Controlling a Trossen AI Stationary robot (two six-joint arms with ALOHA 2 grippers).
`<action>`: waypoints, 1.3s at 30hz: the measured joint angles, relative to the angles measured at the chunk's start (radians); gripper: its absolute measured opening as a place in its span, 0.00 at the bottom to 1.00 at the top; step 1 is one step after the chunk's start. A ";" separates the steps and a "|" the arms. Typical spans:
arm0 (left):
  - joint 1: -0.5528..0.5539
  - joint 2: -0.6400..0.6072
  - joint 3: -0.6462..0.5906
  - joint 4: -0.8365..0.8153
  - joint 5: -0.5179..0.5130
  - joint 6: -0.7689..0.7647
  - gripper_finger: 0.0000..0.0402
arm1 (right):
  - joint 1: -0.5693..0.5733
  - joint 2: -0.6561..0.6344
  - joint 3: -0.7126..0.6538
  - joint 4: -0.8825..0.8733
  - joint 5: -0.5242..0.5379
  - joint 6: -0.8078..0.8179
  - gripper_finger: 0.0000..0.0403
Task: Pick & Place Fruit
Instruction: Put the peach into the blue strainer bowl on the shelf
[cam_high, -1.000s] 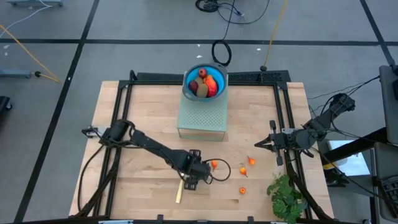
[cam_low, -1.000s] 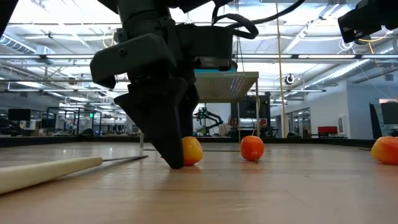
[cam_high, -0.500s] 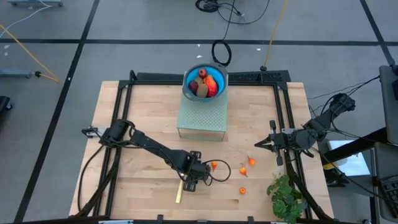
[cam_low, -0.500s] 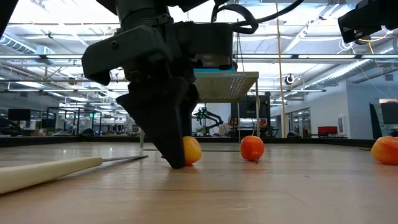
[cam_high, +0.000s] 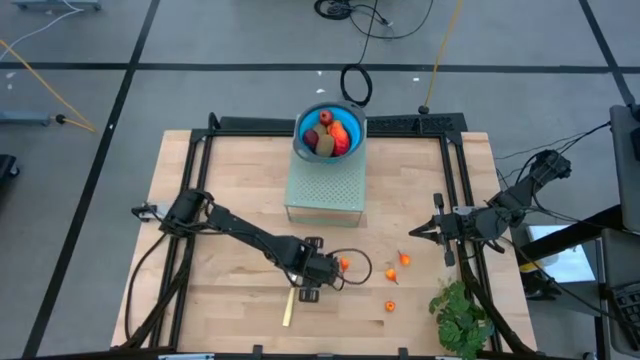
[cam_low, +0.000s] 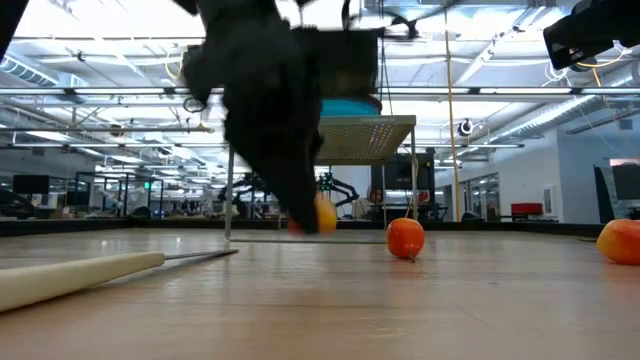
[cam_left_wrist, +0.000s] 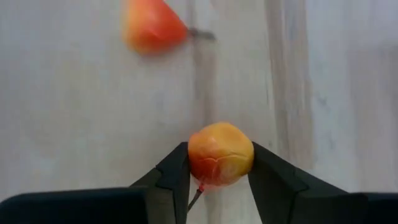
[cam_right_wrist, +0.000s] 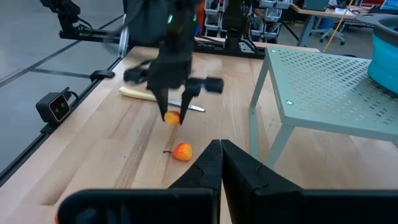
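While your left end effector (cam_left_wrist: 219, 163) hangs over the near half of the table (cam_high: 200, 170), its two fingers (cam_left_wrist: 173, 177) are clamped on a small orange fruit (cam_left_wrist: 220, 153), which the low view shows lifted just clear of the wood. Beyond that end effector lie four more orange bits (cam_high: 404, 260) (cam_high: 390, 306), apart from each other. Just beside it on the other side lies the pale-handled knife (cam_high: 288, 307). Your right end effector (cam_right_wrist: 219, 163) waits with fingers pressed together at the table's right edge. Farther back, a blue bowl (cam_high: 305, 146) on a pale green stand (cam_high: 325, 188) holds several fruit.
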 joint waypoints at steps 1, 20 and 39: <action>0.003 -0.016 0.000 0.000 0.001 -0.022 0.33 | 0.000 0.000 0.000 0.000 0.000 0.000 0.00; 0.084 -0.294 0.003 0.344 0.050 -0.616 0.33 | 0.000 0.000 0.000 0.000 0.000 -0.003 0.00; 0.115 -0.293 0.003 0.440 0.124 -1.088 0.31 | 0.000 0.000 0.000 0.000 0.000 -0.003 0.00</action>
